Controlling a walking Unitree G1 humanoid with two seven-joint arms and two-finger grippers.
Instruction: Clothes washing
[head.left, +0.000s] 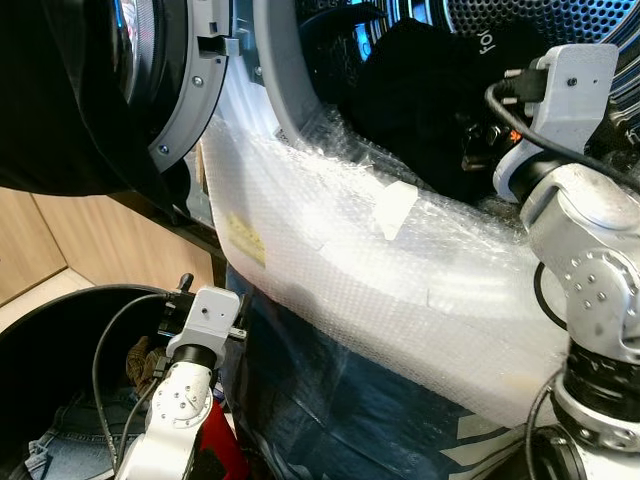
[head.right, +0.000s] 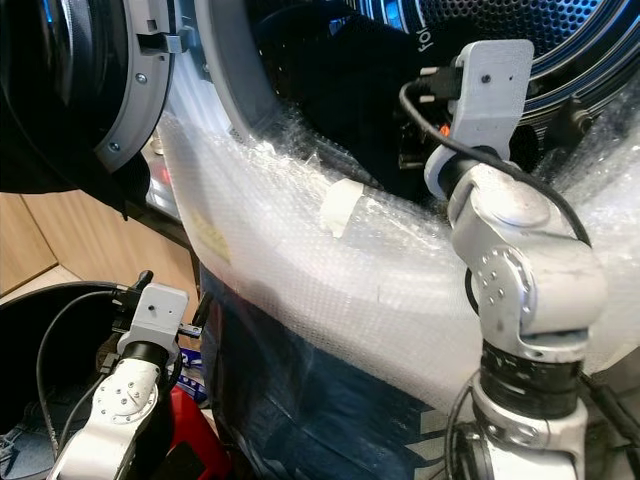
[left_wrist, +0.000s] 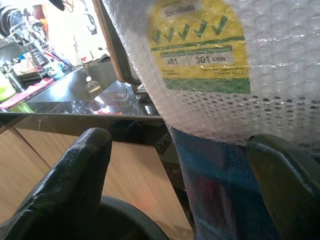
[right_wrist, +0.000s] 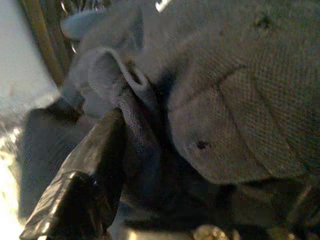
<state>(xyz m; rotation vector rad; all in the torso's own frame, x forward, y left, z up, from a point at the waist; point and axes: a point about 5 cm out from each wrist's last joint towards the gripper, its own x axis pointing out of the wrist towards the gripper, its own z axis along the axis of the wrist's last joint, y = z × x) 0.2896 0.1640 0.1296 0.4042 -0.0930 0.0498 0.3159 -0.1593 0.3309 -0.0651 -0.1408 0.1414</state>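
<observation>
- Lower left of the head views: a round black plastic laundry tub (head.left: 40, 330) holds crumpled blue denim (head.left: 70, 440) and something brown beside it.
- The left gripper (left_wrist: 175, 175) hangs over the tub's rim, its two black fingers (left_wrist: 65, 185) spread wide with nothing between them.
- Just past those fingers, the left wrist view shows a yellow energy label (left_wrist: 202, 47) under the clear bubble wrap (head.left: 400, 270). It reads "Excellent", has a row of green ticks, and "301 kWh"; the smaller print is too blurred to read.
- The bubble wrap covers the white washing machine front (head.left: 300, 230), with a strip of pale tape (head.left: 393, 208) stuck at centre frame.
- Upper left: the round machine door (head.left: 150, 70) stands swung open.
- Upper right: the right gripper (right_wrist: 115, 165) reaches into the perforated metal drum (head.left: 540, 25).
- It is pressed into a dark knitted garment (head.left: 420, 90) with white lettering that cannot be read.
- The right wrist view shows folds of cloth bunched against one black finger (right_wrist: 75, 195); how far that claw is open cannot be told.
</observation>
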